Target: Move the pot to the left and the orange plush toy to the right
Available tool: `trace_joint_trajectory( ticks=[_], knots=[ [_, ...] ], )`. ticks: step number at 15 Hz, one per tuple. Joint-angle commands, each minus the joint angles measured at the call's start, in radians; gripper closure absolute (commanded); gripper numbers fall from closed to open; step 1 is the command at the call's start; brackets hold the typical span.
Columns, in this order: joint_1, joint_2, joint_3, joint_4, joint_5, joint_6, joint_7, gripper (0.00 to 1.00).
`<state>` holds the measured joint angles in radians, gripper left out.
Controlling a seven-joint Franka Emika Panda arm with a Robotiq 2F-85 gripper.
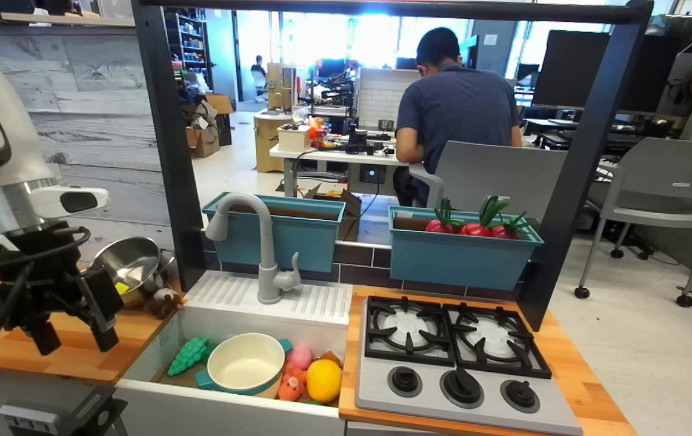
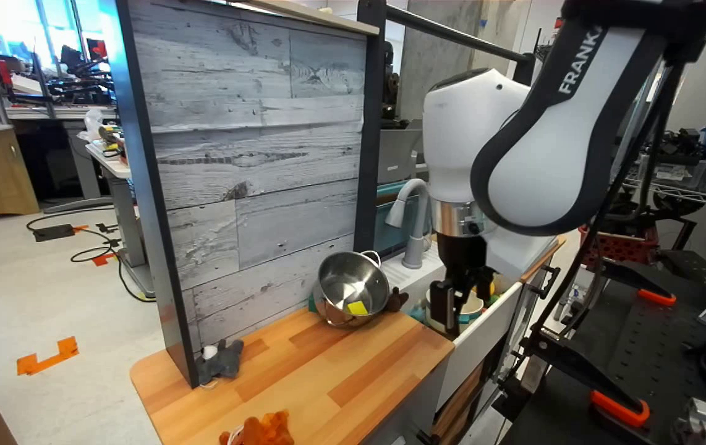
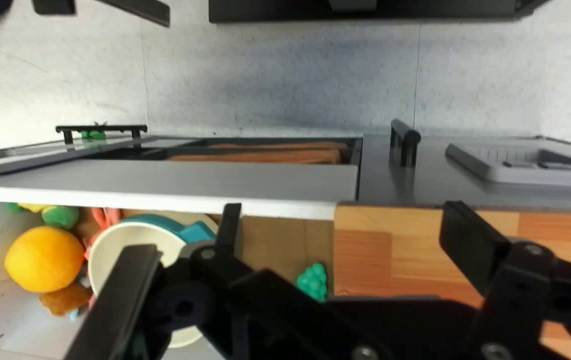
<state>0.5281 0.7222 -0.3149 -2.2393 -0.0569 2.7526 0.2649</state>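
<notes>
A: Room around the pot [image 2: 353,287]?
B: Back's blocked, I see the grey panel [image 2: 254,154] just behind it. On the sink [image 2: 489,327] side, the brown plush [image 2: 397,300] and black post [image 2: 370,136] are close by
A: Front?
B: Free counter [image 2: 328,364] from the pot to the orange plush toy [image 2: 266,428]. My gripper [image 1: 77,339], jaws spread, straddles the sink-counter edge in the wrist view; tall faucet [image 1: 267,242] at the sink's back blocks a low sideways pass

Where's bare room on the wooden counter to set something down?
The middle of the wooden counter is bare, between the orange plush toy, gray plush toy, silver pot and sink. The open gripper hangs near the sink end. Crowded: the back edge, where a brown plush toy sits beside the silver pot, and the sink, with a cream pot and green grapes.
</notes>
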Motion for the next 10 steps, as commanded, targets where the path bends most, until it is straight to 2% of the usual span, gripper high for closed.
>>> trace_joint_trajectory(
  ticks=[1,2,3,6,7,8,10],
  knots=[
    [-0.078,-0.13,0.056,-0.023,-0.082,-0.269,-0.051,0.0],
    [-0.099,-0.139,0.077,-0.007,-0.096,-0.345,-0.064,0.0],
    [-0.064,-0.137,0.053,0.01,-0.044,-0.423,-0.118,0.0],
    [-0.076,-0.127,0.071,0.08,-0.045,-0.647,-0.182,0.0],
    [-0.162,-0.131,0.154,0.107,-0.122,-0.708,-0.149,0.0],
    [-0.168,-0.125,0.168,0.122,-0.145,-0.723,-0.16,0.0],
    [-0.197,-0.114,0.213,0.15,-0.215,-0.667,-0.177,0.0]
  ],
)
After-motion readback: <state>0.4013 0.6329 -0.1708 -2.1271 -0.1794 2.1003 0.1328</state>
